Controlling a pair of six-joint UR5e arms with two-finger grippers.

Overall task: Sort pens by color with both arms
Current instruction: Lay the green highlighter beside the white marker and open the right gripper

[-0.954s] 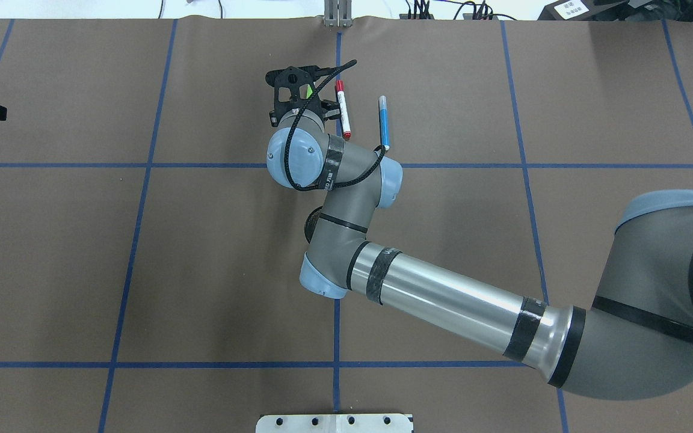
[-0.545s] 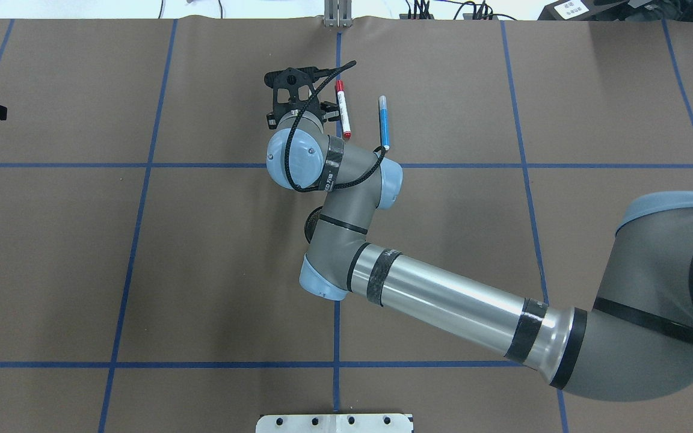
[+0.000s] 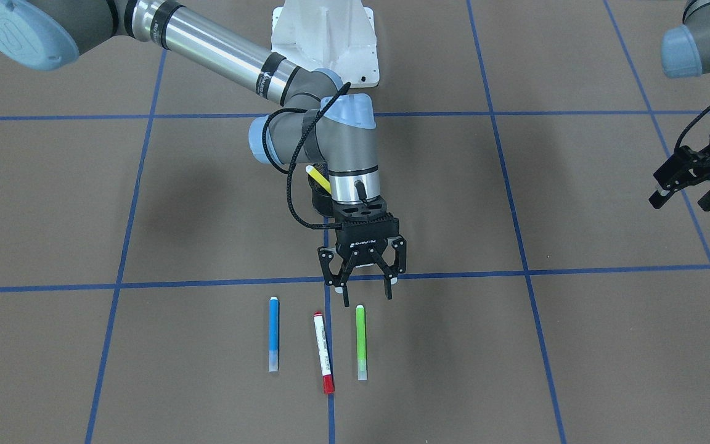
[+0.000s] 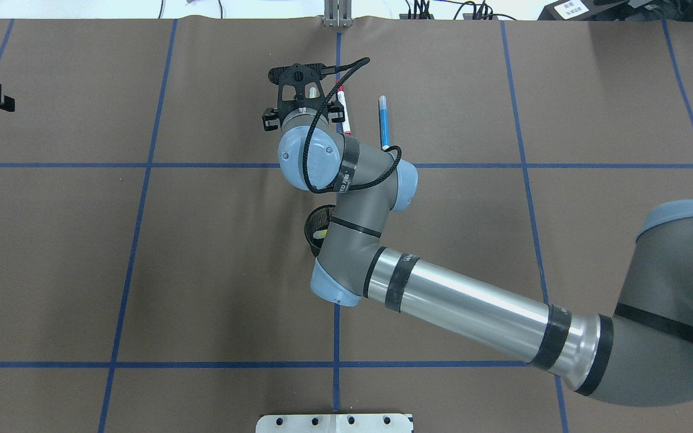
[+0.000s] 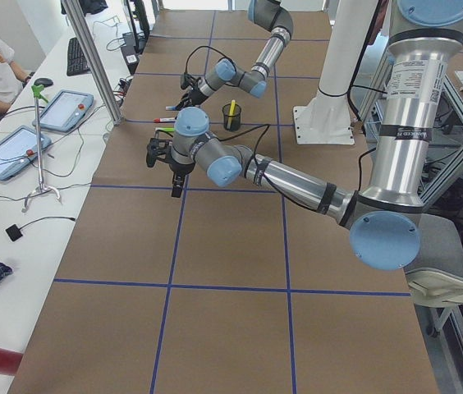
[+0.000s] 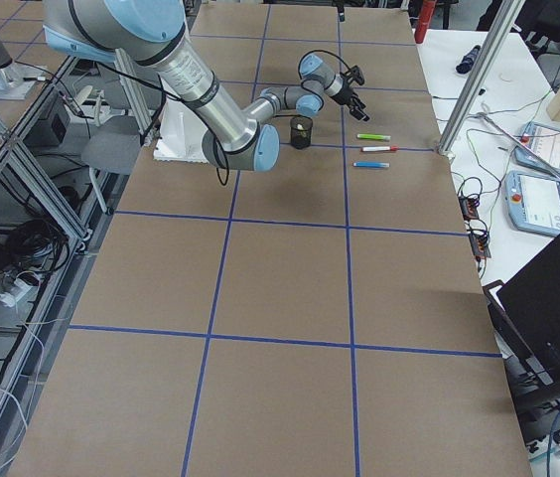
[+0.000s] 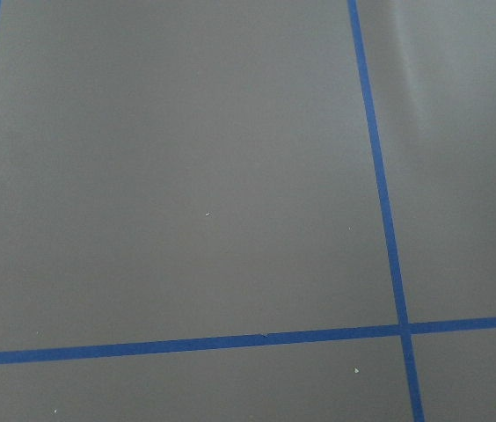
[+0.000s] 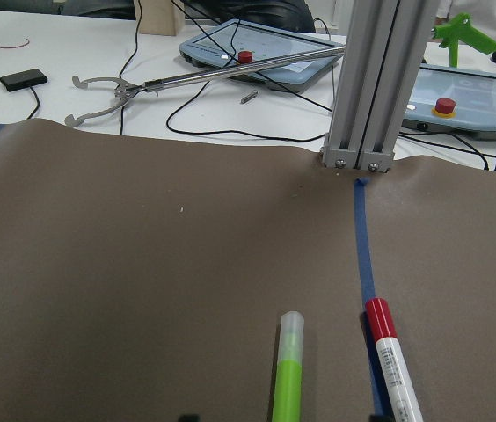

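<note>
Step in hand, as I judged it: R-arm backing away from the light green pen [image 3: 361,343], just laid down. The right gripper [image 3: 367,298] hung over that pen's robot-side end, jaws spread wide, nothing held. Three pens lay flat on the table [image 3: 577,370], parallel and apart: blue pen [image 3: 274,333], red-ended pen [image 3: 323,353] in the middle, green on the side away from blue. The yellow pen [image 3: 319,177] stood tilted in the black mesh cup [image 3: 317,200], partly hidden behind the wrist. The left gripper [image 3: 686,192] hovered well apart at the table's side, fingers spread, empty (its wrist cam showed bare table only).

Procedure I'd have followed had that pen needed picking up again:
1. Centre the barrel btwn the fingers. The right wrist view had it approx. centred.
2. Shift toward mid-barrel before descent. An end grip would likely let the pen swing.
3. Descend vertically. One finger had to land in the gap btwn green and red-ended pen, so watch clearance there.
4. Close slowly, since a round barrel tends to roll.
</note>
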